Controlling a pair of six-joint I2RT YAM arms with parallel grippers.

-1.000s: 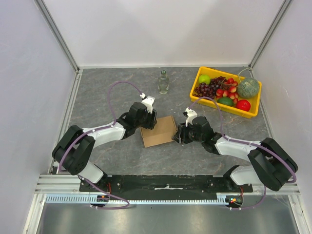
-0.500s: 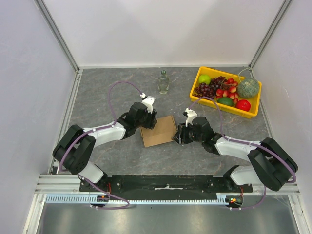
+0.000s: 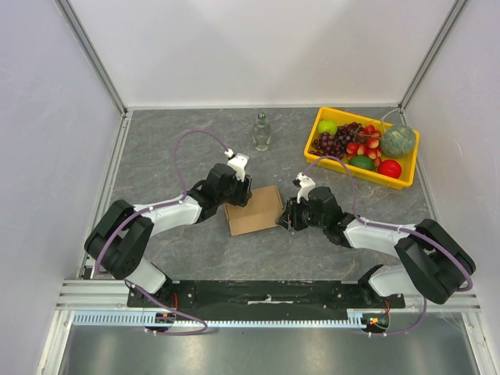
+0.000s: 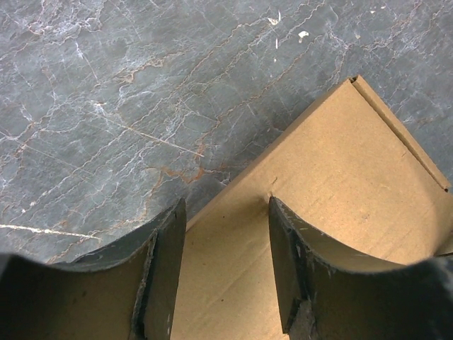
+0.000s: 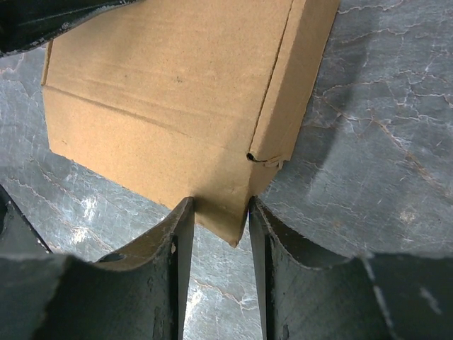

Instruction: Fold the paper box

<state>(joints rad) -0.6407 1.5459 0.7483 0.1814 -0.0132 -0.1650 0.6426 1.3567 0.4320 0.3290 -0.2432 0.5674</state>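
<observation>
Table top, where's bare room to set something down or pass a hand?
Bare table: far left, between the left wall and the glass bottle; the gap between bottle and yellow tray; the near strip between the paper box and the arm bases. Crowded: the middle, where left arm and right arm meet the box, and the tray's far-right corner.

The paper box (image 3: 254, 209) is plain brown cardboard, folded into a low, flat, roughly square carton that lies skewed on the table, directly between the two grippers. Its far-left edge, which has a small notch, runs in under the gap between the spread fingers of the left gripper (image 4: 225, 212). Its right-hand corner, next to a narrow folded side strip, pokes in between the fingers of the right gripper (image 5: 219, 205) and meets both.
</observation>
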